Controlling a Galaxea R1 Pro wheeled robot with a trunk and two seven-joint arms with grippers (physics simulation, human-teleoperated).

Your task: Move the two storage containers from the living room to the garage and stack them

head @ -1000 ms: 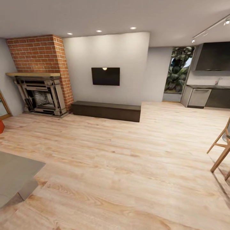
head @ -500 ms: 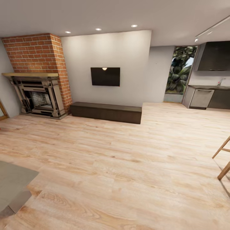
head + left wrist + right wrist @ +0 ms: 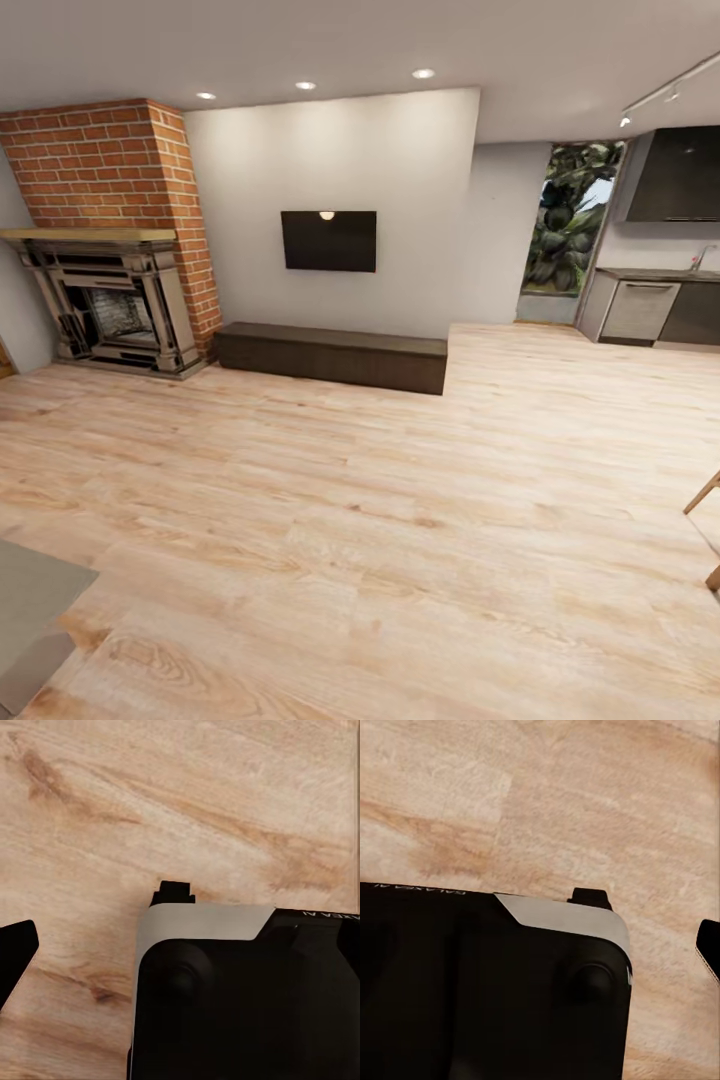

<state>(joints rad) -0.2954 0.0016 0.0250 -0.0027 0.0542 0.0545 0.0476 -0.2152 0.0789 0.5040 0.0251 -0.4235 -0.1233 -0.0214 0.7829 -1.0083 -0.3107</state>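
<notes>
Brick fireplace (image 3: 110, 240) beside dark bench (image 3: 332, 356), wall TV (image 3: 329, 241) above.

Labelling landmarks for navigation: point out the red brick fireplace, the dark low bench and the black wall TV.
Red brick fireplace (image 3: 105, 165), head view, on the brick chimney face.
Dark low bench (image 3: 330, 355), head view, on its front.
Black wall TV (image 3: 328, 241), head view, screen centre.

The fireplace (image 3: 110, 300) loses its left side to the head view's edge. A grey slab (image 3: 35, 610) at the lower left corner is cut off, so I can't tell what it is. At the right edge, 2 wooden legs (image 3: 705, 520) poke in, the rest of that piece out of sight. The kitchen counter (image 3: 660, 300) runs off the right edge too.

In both wrist views the robot's dark base (image 3: 240, 997) hides much of the wood floor (image 3: 180, 810).
</notes>
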